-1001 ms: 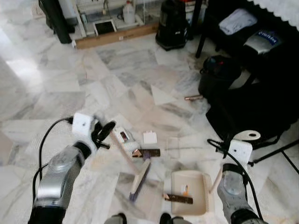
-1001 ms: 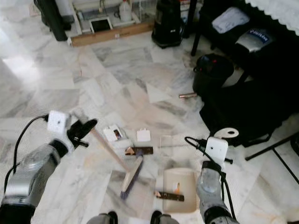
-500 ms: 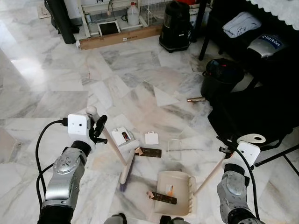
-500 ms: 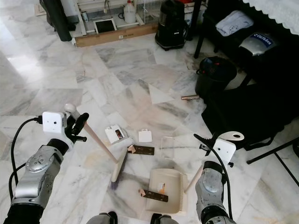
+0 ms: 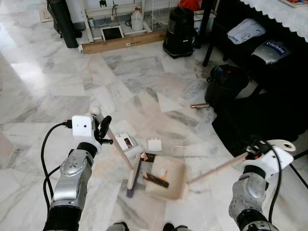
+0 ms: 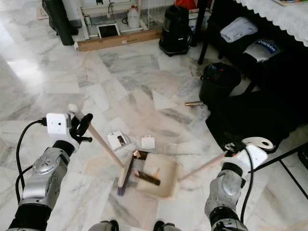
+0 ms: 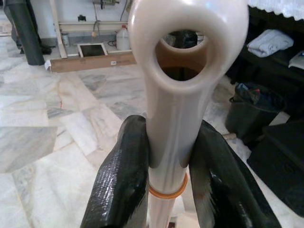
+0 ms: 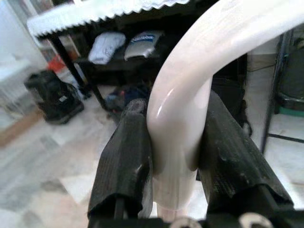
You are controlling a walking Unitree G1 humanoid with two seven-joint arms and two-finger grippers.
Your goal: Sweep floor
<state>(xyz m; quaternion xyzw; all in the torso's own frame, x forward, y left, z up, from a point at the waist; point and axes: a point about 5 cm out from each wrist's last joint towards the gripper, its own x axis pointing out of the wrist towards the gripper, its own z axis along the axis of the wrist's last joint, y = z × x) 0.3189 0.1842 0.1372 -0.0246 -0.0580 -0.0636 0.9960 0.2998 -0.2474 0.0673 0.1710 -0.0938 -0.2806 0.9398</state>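
Standing on a white marble floor (image 5: 57, 72), the robot had its two feet (image 6: 130, 225) at the near edge of the head views. The left gripper (image 7: 164, 156) was squeezed tight on the cream handle of a little broom (image 5: 133, 171). In the left wrist view the two black fingers (image 7: 121, 180) pressed on both sides of the handle, just under its round hanging hole. The broom's stick slanted down from that gripper to the brush head, which sat on the floor right beside the dustpan.

The right gripper (image 8: 173, 156) was clamped on the curved end of the dustpan's long handle, out to the robot's right. The dustpan (image 5: 166, 179) lay on the floor between the two arms. A dark strip of trash (image 5: 155, 179) and a small orange bit lay inside it.

Just past the broom head and the pan lay more trash: a small white card (image 5: 154, 144), a white packet (image 5: 126, 142) and a clear wrapper (image 5: 178, 151). Farther off, a thin brown stick (image 5: 199, 105) lay near a black bin (image 5: 226, 84). To the right stood dark furniture with folded cloth on it. At the far end were a black vacuum (image 5: 179, 32), a long cardboard box (image 5: 122, 42) and a white jug (image 5: 137, 21).
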